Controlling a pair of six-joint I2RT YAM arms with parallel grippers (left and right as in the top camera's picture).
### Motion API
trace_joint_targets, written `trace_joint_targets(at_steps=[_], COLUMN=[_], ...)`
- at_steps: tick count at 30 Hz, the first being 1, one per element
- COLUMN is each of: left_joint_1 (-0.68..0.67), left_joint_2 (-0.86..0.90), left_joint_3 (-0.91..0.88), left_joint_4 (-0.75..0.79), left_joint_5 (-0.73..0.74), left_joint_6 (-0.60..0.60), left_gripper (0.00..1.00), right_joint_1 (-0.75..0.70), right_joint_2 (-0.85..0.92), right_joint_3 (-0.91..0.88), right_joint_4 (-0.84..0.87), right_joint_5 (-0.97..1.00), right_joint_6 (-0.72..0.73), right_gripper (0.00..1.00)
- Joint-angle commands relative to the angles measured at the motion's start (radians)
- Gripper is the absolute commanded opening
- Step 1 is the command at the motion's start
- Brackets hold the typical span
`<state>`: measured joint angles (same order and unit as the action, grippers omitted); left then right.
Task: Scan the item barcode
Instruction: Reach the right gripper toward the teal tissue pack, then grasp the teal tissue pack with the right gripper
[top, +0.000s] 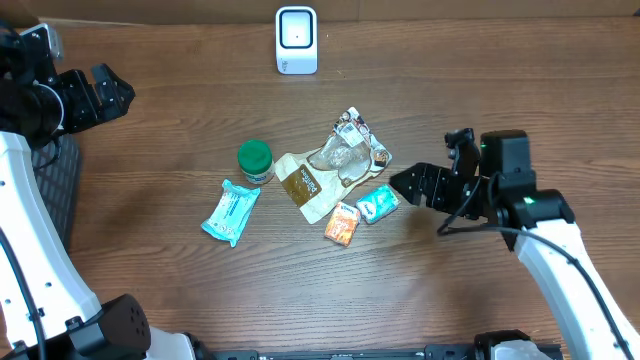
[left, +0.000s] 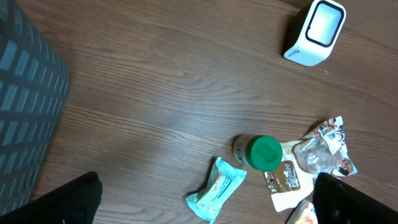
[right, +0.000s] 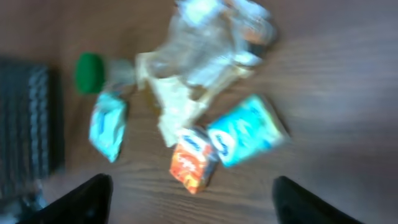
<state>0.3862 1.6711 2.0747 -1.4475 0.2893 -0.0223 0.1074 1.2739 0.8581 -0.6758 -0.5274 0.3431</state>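
The white barcode scanner (top: 296, 40) (left: 314, 32) stands at the table's far edge. A heap of items lies mid-table: a green-lidded jar (top: 255, 160) (left: 261, 152), a teal packet (top: 231, 211) (left: 214, 190), a brown-and-cream pouch (top: 308, 187) with a crinkled clear window (top: 350, 145), a blue box (top: 377, 203) (right: 247, 130) and an orange box (top: 342, 223) (right: 193, 160). My right gripper (top: 405, 188) (right: 196, 205) hovers open just right of the blue and orange boxes, nothing between its fingers. My left gripper (top: 116, 90) (left: 205, 208) hangs open high at the far left, holding nothing.
A dark plastic basket stands at the table's left edge beside the left arm. Bare wood lies between the heap and the scanner, and along the front edge. The right wrist view is blurred.
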Motion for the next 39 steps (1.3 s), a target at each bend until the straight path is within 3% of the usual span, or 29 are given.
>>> trace_joint_targets(at_steps=[1, 8, 12, 14, 39], left_joint_1=[-0.003, -0.003, -0.003, -0.003, -0.003], left_joint_2=[-0.007, -0.007, -0.007, -0.007, -0.007], left_joint_3=[0.015, 0.015, 0.015, 0.015, 0.015], left_joint_4=[0.001, 0.001, 0.001, 0.001, 0.001], left_joint_5=[0.015, 0.015, 0.014, 0.014, 0.014], left_joint_6=[0.019, 0.019, 0.019, 0.019, 0.019], left_gripper=[1.0, 1.0, 1.0, 1.0, 1.0], right_joint_1=[0.005, 0.005, 0.011, 0.021, 0.264], right_joint_2=[0.053, 0.182, 0.242, 0.261, 0.308], right_joint_3=[0.018, 0.018, 0.018, 0.018, 0.011], right_joint_4=[-0.014, 0.049, 0.067, 0.069, 0.144], right_joint_5=[0.137, 0.145, 0.138, 0.138, 0.318], right_joint_6=[0.123, 0.208, 0.208, 0.208, 0.342], right_gripper=[0.7, 0.66, 0.48, 0.43, 0.39])
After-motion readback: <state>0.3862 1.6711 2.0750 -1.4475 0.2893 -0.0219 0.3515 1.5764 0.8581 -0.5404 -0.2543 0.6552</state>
